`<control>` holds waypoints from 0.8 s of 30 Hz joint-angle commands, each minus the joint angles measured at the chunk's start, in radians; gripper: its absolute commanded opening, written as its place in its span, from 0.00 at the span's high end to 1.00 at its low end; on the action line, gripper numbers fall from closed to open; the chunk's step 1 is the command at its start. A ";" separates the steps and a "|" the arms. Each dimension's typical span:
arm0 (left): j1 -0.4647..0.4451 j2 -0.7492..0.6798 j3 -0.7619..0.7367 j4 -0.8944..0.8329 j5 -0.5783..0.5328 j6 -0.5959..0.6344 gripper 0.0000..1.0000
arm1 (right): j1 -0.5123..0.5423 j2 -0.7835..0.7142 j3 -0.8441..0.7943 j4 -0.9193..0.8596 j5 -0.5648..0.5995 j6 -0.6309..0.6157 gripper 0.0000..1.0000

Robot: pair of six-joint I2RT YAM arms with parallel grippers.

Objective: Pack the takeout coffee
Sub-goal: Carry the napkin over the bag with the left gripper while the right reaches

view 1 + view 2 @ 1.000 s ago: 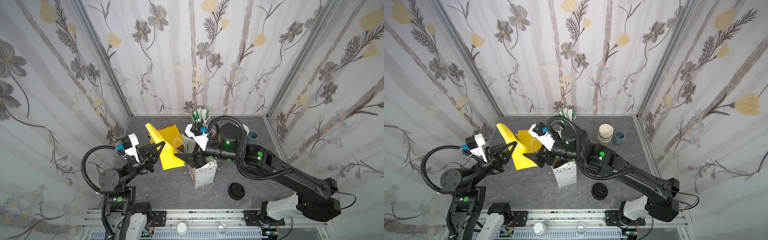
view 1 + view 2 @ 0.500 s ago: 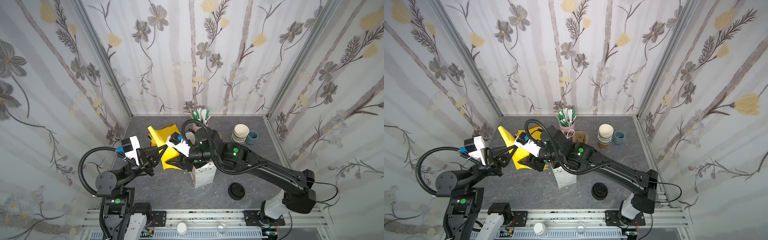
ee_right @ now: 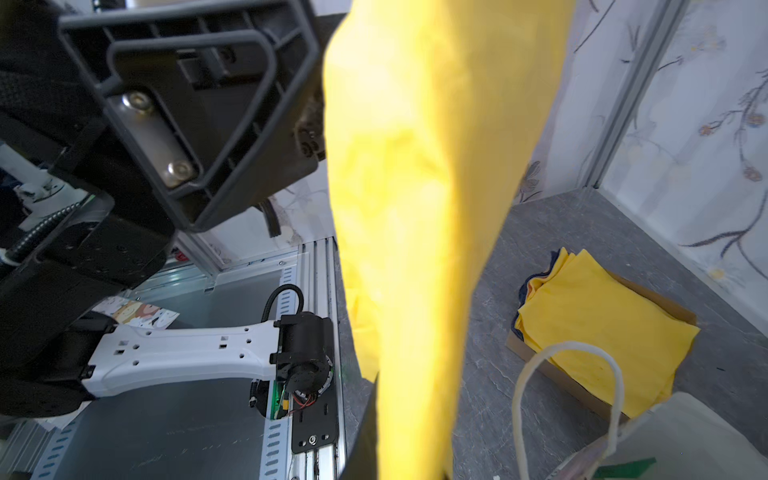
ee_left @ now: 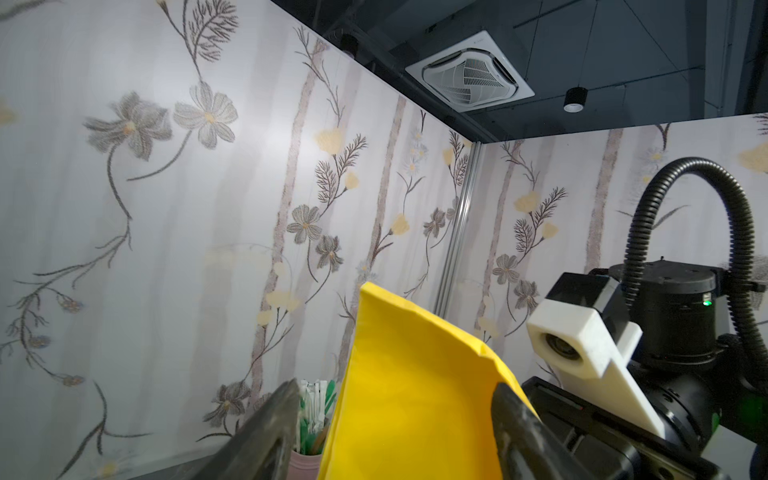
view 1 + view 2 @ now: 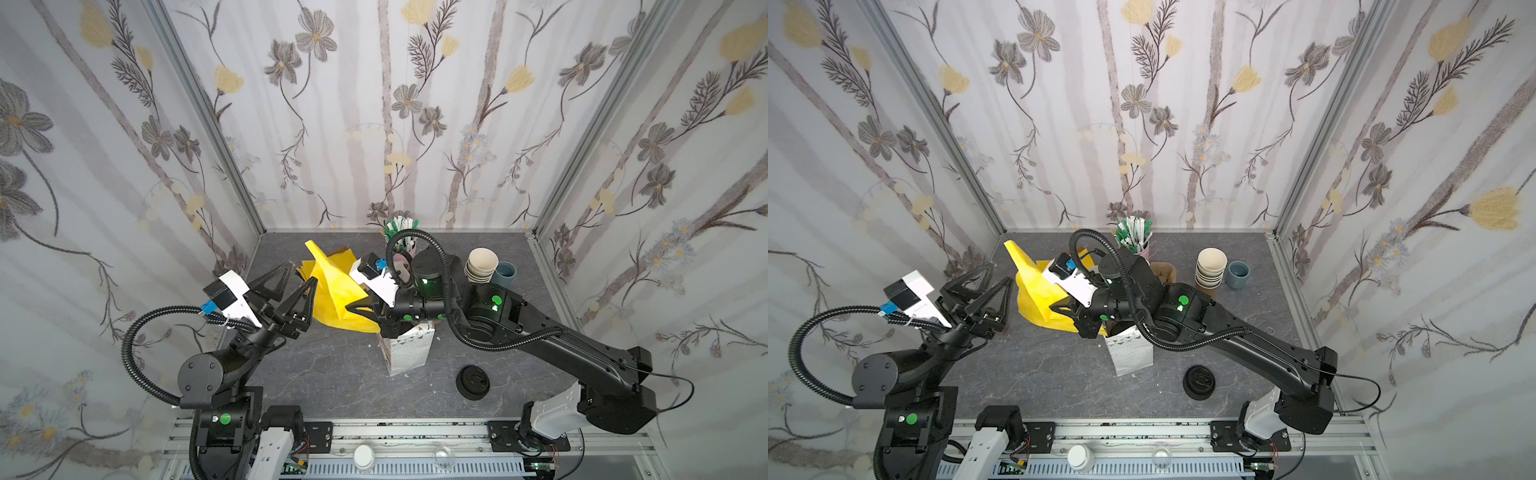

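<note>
No capped takeout coffee shows in any view. Judging from the layout, it may already stand inside the white paper bag [image 5: 409, 351], but the right arm lies across the bag's mouth, so I cannot tell.

As a lidded paper cup it should be light, with thin walls that buckle under a hard squeeze and a pressed-on lid that could pop off. The safest hold is probably around the body just under the lid rim, with the cup kept upright.

The right gripper [image 5: 353, 311] is just left of the bag's top edge, with its jaws pinched together on a yellow napkin [image 5: 332, 291]. The napkin rises stiffly to a point. Further left of the bag, the left gripper [image 5: 302, 274] has its jaws spread on either side of the napkin's edge and grips nothing.

The bag's white cord handle [image 3: 567, 344] loops over the opening and could snag anything lowered in. The hanging napkin and the right arm also block that opening.

- Behind the bag and to its left is a stack of yellow napkins [image 3: 602, 328] in a cardboard tray.
- Straight behind the bag is a pink holder of green and white stirrers [image 5: 1133, 235], with a brown cardboard piece [image 5: 1163, 270] near it.
- Behind and to the right are the stack of lidless cups [image 5: 482, 266] and a grey-blue cup [image 5: 506, 272].
- In front and to the right is a pile of black lids [image 5: 472, 382].
</note>
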 commanded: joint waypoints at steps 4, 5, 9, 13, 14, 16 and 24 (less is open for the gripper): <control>-0.018 0.003 0.032 0.032 0.231 0.079 0.33 | -0.030 -0.076 -0.029 0.001 0.089 0.099 1.00; -0.021 0.001 0.033 0.038 0.271 0.085 0.34 | -0.036 -0.080 -0.026 -0.014 0.100 0.119 1.00; -0.041 0.016 0.039 0.065 0.379 0.083 0.35 | -0.041 -0.076 -0.013 -0.069 0.079 0.166 1.00; -0.077 0.064 0.025 0.149 0.477 0.029 0.24 | -0.023 -0.041 0.012 -0.133 0.035 0.159 1.00; -0.089 0.079 0.027 0.156 0.488 0.027 0.23 | -0.018 -0.026 0.020 -0.148 0.026 0.153 1.00; -0.112 0.099 0.035 0.158 0.495 0.036 0.22 | -0.012 0.010 0.039 -0.174 0.011 0.147 1.00; -0.144 0.173 0.007 0.159 0.513 0.055 0.22 | 0.019 0.044 0.093 -0.197 -0.044 0.094 1.00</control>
